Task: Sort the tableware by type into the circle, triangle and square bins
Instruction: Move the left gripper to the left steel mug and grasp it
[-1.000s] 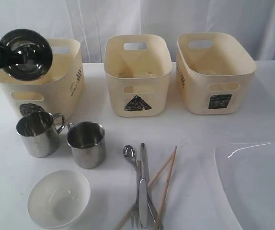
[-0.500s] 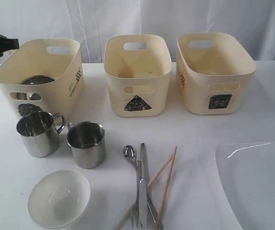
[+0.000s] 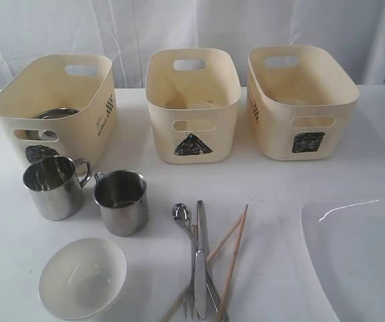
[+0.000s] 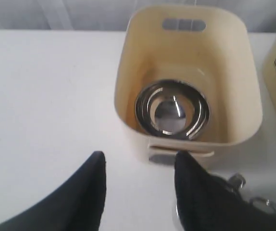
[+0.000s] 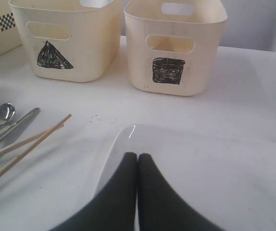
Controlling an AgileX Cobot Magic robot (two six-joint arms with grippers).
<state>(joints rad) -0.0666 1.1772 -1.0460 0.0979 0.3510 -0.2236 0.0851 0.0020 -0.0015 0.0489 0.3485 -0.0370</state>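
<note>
1. Where the white surface (image 3: 273,181) begins on the left, the circle bin (image 3: 95,100) stands, with the steel bowl (image 3: 55,114) lying open side up on its floor
2. The left pincer (image 4: 140,156) hangs above the edge of that bin, fingers half open, holding nothing
3. In front of the bin stand the left steel mug (image 3: 53,188) and the right steel mug (image 3: 121,201), upright, side by side, close but apart
4. The small white bowl (image 3: 82,278) sits in front of the mugs
5. At centre the triangle bin (image 3: 192,100) stands at the back; in front lie the spoon (image 3: 181,215), knife (image 3: 200,261) and fork (image 3: 190,305), bunched together, with the chopsticks (image 3: 234,255) slanted, one crossing the knife
6. The square bin (image 3: 300,94) stands at the back right
7. The large white square plate (image 3: 360,261) lies at the front right, with the right pincer (image 5: 137,159) above it, fingers pressed together, empty
</note>
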